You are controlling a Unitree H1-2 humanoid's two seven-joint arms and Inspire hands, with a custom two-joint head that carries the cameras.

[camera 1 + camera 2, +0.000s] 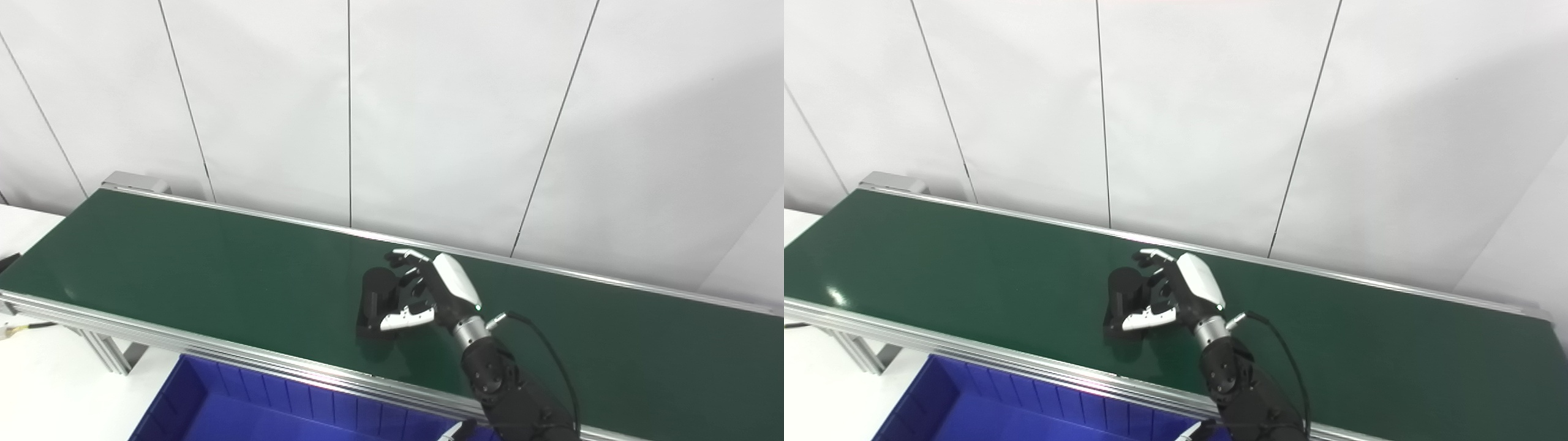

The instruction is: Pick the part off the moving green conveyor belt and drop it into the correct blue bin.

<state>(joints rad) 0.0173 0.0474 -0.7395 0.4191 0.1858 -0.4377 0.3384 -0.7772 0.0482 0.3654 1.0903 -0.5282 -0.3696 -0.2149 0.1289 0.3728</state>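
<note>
A black part (pixel 375 300), a short cylinder on a flat base, stands on the green conveyor belt (pixel 184 263) near the belt's middle. My right hand (pixel 429 291) is right beside it on the belt. Its fingers (pixel 405 257) curl over the part's top right with a gap showing, and the thumb (pixel 404 320) reaches across the front of the base. The part still rests on the belt. At the bottom edge a white, black-tipped finger (pixel 456 430) of my left hand pokes into view, and the rest of that hand is out of frame.
A blue bin (pixel 245 398) with ribbed walls sits below the belt's near aluminium rail (pixel 184 346). A white panelled wall runs behind the belt. A black cable (pixel 551 355) loops from the right wrist. White table surface lies at the left.
</note>
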